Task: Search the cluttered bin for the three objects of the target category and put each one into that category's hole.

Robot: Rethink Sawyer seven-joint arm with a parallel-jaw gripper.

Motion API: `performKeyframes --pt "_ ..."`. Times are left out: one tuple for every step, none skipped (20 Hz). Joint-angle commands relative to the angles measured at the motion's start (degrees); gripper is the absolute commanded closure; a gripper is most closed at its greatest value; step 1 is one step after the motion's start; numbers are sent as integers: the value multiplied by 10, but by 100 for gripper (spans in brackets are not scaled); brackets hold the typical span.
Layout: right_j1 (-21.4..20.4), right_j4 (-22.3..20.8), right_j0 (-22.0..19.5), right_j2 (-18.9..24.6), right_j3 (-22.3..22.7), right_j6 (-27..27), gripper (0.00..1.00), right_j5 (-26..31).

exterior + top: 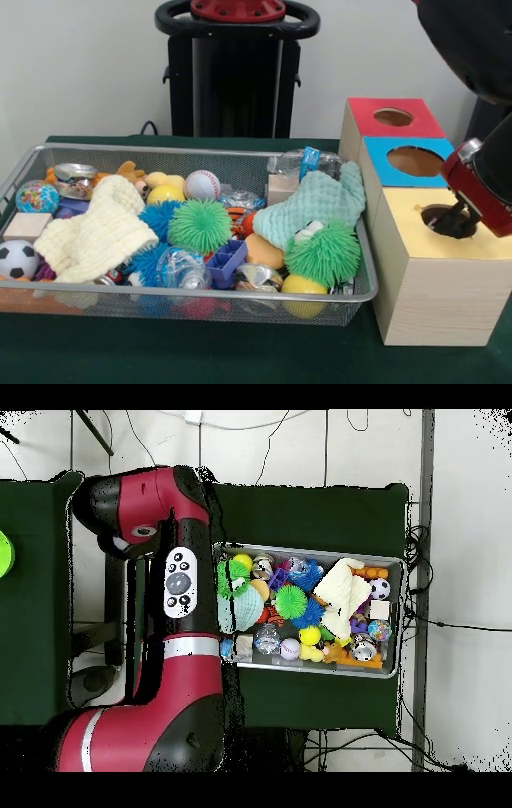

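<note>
The hole (438,214) is a round cut-out in the yellow top of the pale wooden box (436,300) at the lower right of the front view. The gripper (453,223) sits right over this hole, its dark tip covering most of the opening, with the red and black arm (480,188) reaching in from the right edge of the frame. Whether the gripper is clenched or released cannot be told, since its tip is a dark mass with nothing visibly held.

Behind the yellow-topped box, toward the upper left, stand the blue-topped box (412,162) and then the red-topped box (392,117), the three in a row and touching.

Just left of the boxes, filling the centre and left of the front view, is the cluttered bin (200,298), a wire mesh basket on the green tabletop (160,356). Inside it, a mint knitted cloth (316,204) lies at the right, with a green spiky ball (324,252) just below it and a second green spiky ball (200,226) near the middle. A cream knitted cloth (96,232) covers the left part, a small soccer ball (16,258) sits at the lower left corner, and a baseball (202,185) lies toward the back.

In the overhead view the arm (175,584) rises from the bottom left and hides the boxes, while the bin (310,550) lies right of centre.
</note>
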Motion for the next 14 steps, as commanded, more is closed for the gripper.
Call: performKeyframes --pt "54 -13 4 6 -15 92 100 0" --pt "49 -9 3 7 -11 90 100 2" --pt "44 -5 2 8 -6 87 100 4" --pt "38 -1 1 10 0 82 100 4" --pt "30 2 0 12 8 78 100 5" --pt "22 5 -2 13 16 74 100 5" --pt "16 7 -3 13 22 70 100 6" --pt "11 10 -4 14 26 67 100 10" --pt "6 12 -5 15 29 65 100 13" --pt "2 13 -7 14 29 61 100 19" --pt "-2 15 -8 15 30 58 100 24" --pt "-6 16 -9 15 30 55 100 30" --pt "-10 18 -12 15 31 50 100 38" --pt "-14 19 -14 14 27 44 100 52"
